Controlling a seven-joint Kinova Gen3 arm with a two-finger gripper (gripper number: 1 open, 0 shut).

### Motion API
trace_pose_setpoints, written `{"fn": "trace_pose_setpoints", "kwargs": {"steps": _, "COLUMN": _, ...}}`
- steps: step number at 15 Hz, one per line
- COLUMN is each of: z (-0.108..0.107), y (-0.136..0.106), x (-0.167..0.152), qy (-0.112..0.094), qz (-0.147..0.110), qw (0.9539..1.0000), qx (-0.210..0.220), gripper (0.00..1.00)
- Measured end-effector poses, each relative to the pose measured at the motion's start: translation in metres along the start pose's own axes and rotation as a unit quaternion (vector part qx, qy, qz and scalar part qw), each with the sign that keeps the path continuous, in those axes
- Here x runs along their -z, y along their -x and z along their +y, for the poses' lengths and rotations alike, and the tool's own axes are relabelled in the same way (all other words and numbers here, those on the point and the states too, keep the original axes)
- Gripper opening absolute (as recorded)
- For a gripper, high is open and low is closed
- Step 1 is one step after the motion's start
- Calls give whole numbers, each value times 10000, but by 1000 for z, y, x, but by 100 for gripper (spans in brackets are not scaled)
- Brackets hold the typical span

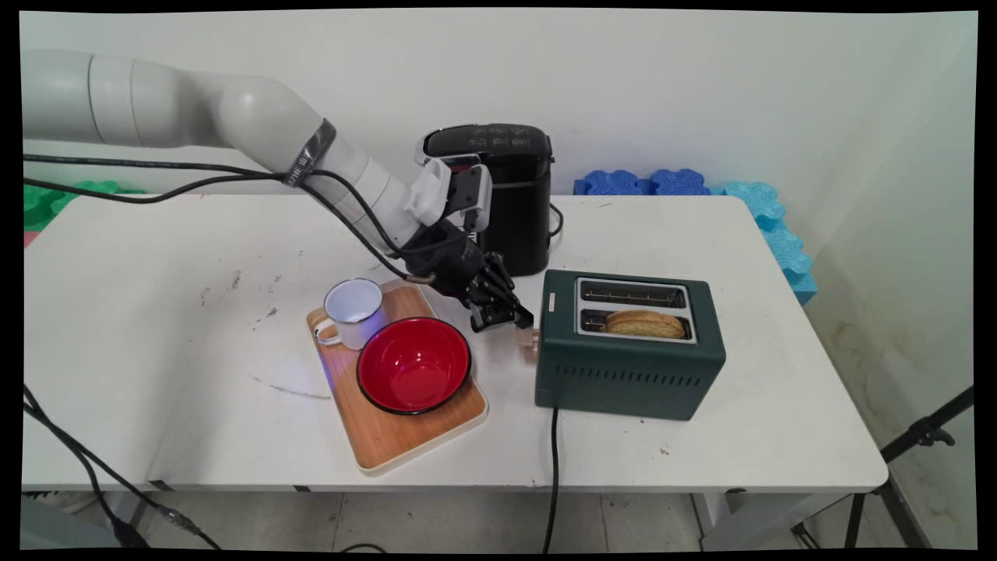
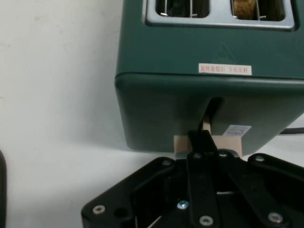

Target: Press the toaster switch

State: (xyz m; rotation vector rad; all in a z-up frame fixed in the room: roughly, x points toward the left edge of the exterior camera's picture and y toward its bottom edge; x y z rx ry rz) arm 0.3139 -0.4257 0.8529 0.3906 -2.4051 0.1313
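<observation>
Two slots open in the brushed metal top of the dark green, boxy, round-cornered toaster (image 1: 629,358), and you can see a browned, rough-crusted slice of toast (image 1: 645,323) standing in the nearer one. Your black two-finger gripper (image 1: 520,321) sits at the toaster's left end, its fingers drawn narrow and together, resting on the pale, blocky wooden lever knob (image 1: 530,340); in the hand view that knob (image 2: 183,144) lies at the foot of the vertical lever slot, just above the linkage. Just left of the gripper on the white bench (image 1: 156,374) lies a rounded rectangular wooden tray (image 1: 389,440) carrying a glossy red bowl with a black rim (image 1: 413,365) and a white enamel mug (image 1: 354,312), the two touching. Behind the gripper stands a shiny black coffee machine (image 1: 510,195) of smooth plastic. A black cord (image 1: 552,475) drops from the toaster over the bench's near edge.
</observation>
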Motion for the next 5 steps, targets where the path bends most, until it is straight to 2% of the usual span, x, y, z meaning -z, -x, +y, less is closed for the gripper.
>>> {"fn": "trace_pose_setpoints", "kwargs": {"steps": 5, "z": 2, "y": 3, "x": -1, "qy": 13, "qz": -6, "qw": 10000, "qx": 10, "gripper": 0}}
